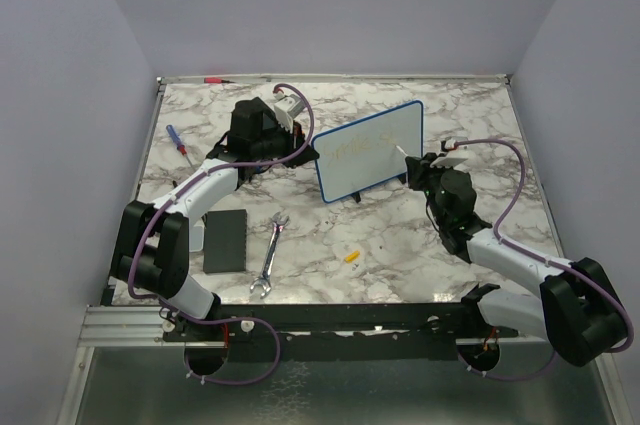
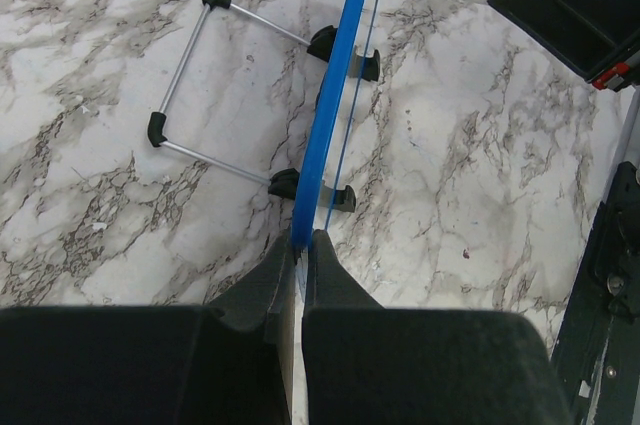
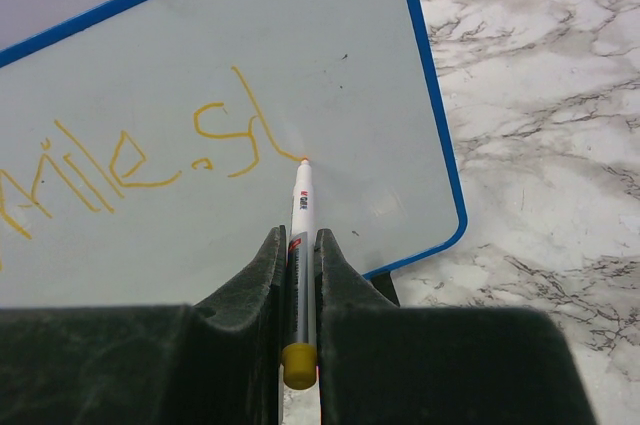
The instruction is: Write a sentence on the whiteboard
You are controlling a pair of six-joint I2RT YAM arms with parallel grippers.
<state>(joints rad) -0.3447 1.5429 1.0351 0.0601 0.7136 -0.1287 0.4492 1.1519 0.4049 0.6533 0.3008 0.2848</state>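
The left pincer (image 1: 308, 141) and the right pincer (image 1: 418, 159) have matte black, wedge-shaped fingers (image 3: 252, 280). Behind each pincer are black joint blocks (image 1: 160, 250) and white shells (image 1: 205, 185). A thin purple cable (image 1: 521, 173) loops behind each pincer.

Smooth, faintly shiny marble-patterned table (image 1: 400, 245). Glossy white face on the whiteboard (image 1: 370, 150), framed in smooth blue plastic, with a bare metal wire stand (image 2: 184, 63) and black plastic feet. White plastic marker (image 3: 302, 205), yellow-capped. At seven o'clock from the board, a bright polished metal wrench (image 1: 270, 255); at eight, a matt black pad (image 1: 225, 240). Matt black plastic on left gripper (image 2: 303, 240) and right gripper (image 3: 298, 235).
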